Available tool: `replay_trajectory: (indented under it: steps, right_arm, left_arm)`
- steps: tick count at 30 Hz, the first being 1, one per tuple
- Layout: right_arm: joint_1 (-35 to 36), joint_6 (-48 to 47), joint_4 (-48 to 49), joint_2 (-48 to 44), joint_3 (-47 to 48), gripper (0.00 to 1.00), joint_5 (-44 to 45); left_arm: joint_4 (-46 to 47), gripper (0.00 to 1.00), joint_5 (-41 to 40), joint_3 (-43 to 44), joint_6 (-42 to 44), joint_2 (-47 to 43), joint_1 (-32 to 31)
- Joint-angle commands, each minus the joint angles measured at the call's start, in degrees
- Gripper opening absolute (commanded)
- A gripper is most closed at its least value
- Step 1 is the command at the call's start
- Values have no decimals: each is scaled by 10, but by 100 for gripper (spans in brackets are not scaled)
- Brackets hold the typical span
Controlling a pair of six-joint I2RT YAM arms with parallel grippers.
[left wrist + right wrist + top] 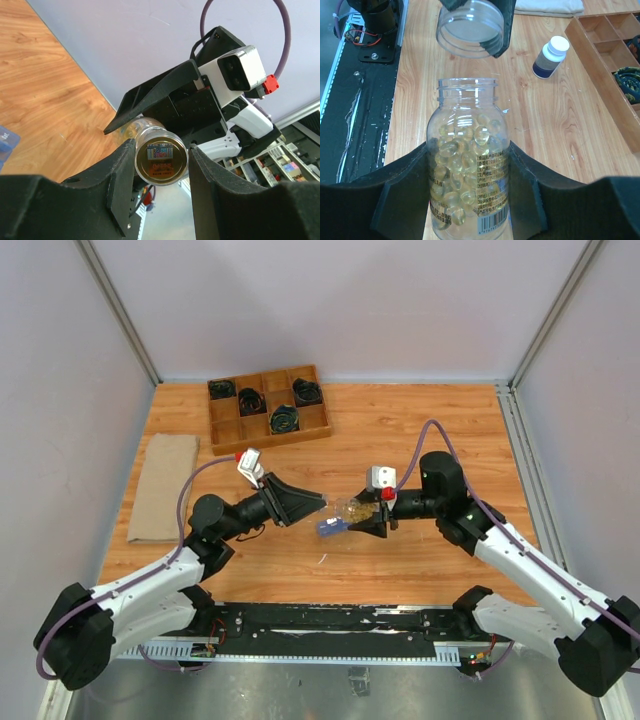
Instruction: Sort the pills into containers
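Observation:
A clear bottle (468, 115) with an open neck holds several yellowish pills (455, 165). My right gripper (468, 190) is shut on its body and holds it above the table; it also shows in the top view (368, 517). My left gripper (161, 167) is shut on the bottle's clear cap (161, 161). The cap (468, 32) sits just off the neck, with a small gap. In the top view the left gripper (318, 502) faces the bottle (350, 510). The blue organizer strip (330, 527) lies on the table below them, mostly hidden.
A wooden grid tray (268, 408) with black coils stands at the back. A folded tan cloth (163, 487) lies at the left. A dark bottle with a white cap (550, 56) stands on the table between the grippers and the tray.

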Motion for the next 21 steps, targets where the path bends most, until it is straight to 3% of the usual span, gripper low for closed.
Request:
replay_trajectory:
  steps: [1, 21]
  right_arm:
    - [16, -14, -4, 3, 20, 13, 5]
    - [20, -21, -12, 11, 24, 12, 16]
  left_arm:
    - [19, 33, -14, 5, 10, 12, -17]
    - [-11, 33, -46, 17, 32, 33, -53]
